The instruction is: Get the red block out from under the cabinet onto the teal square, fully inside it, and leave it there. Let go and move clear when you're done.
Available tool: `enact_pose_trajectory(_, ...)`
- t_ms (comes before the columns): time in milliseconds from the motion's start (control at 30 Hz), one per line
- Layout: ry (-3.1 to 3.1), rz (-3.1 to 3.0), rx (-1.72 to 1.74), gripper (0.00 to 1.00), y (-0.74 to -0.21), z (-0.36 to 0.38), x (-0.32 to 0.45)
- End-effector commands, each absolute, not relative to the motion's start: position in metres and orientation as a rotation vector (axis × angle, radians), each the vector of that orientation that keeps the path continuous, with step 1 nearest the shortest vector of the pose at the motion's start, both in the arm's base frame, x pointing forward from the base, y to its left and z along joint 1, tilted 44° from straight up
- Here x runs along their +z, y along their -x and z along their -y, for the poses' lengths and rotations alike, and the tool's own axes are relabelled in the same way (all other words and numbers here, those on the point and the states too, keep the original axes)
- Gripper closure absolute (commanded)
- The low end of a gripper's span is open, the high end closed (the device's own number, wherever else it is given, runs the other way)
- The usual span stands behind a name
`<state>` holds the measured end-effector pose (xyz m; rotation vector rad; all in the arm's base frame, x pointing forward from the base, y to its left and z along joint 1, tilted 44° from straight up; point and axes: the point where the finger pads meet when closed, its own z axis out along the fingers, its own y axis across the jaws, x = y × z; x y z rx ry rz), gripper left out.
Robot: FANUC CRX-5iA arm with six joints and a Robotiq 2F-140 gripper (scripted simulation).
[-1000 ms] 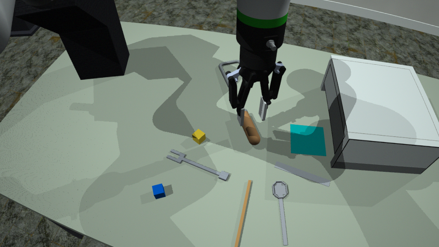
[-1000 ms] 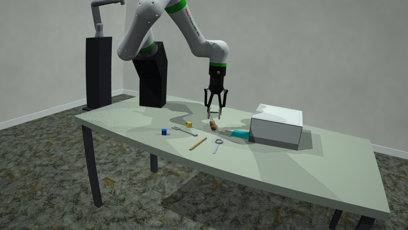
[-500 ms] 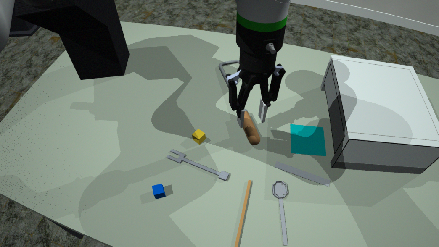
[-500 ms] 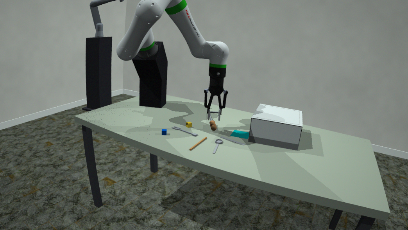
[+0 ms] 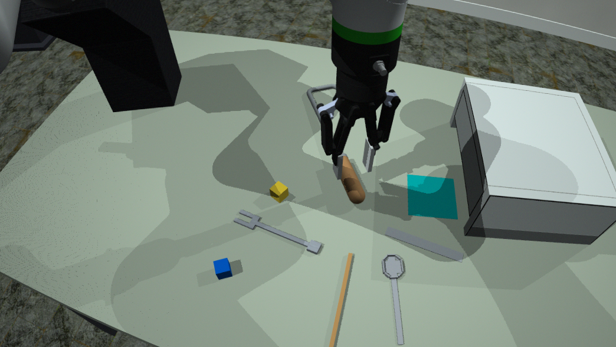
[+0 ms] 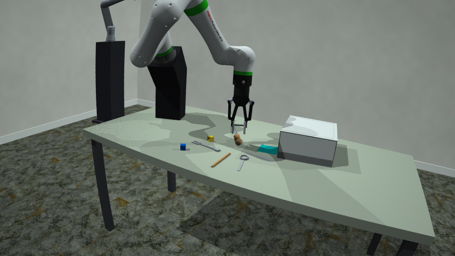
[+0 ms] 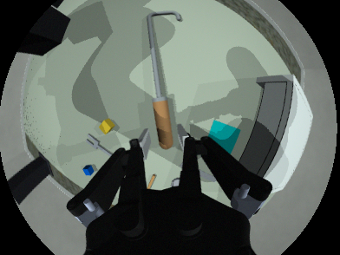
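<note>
Red block: not visible in any view. We judge it's hidden under the cabinet. Nearest us, the spoon & flat grey strip lie in front of the teal square, which sits just beside the cabinet's open side. Further back lies the hook tool. The gripper hangs over its wooden handle, fingers part-open & straddling it, gripping nothing.

Risks, as we see them:
- An off-centre close on the round handle could roll or skew the tool.
- A tilted hook may miss the block or shove it deeper.
- Too long a drag may overshoot the square.
</note>
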<state>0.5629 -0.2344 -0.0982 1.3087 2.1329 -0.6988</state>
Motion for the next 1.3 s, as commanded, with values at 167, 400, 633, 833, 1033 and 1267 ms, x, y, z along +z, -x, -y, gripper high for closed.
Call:
enact_pose_trajectory(167, -1.309, -2.133, -0.698, 0.65, -0.563, 0.2342, -0.0982)
enact_pose_trajectory(400, -1.309, -2.133, -0.698, 0.65, -0.563, 0.2342, -0.0982)
enact_pose_trajectory(633, -1.309, -2.133, -0.698, 0.65, -0.563, 0.2344, -0.0983)
enact_pose_trajectory(833, -1.309, -2.133, -0.698, 0.65, -0.5634, 0.2358, -0.0999)
enact_pose_trajectory(1033, -1.309, -2.133, -0.698, 0.65, -0.5639, 0.2379, -0.1021)
enact_pose_trajectory(1267, -1.309, -2.133, -0.698, 0.65, -0.5654, 0.2435, -0.1081)
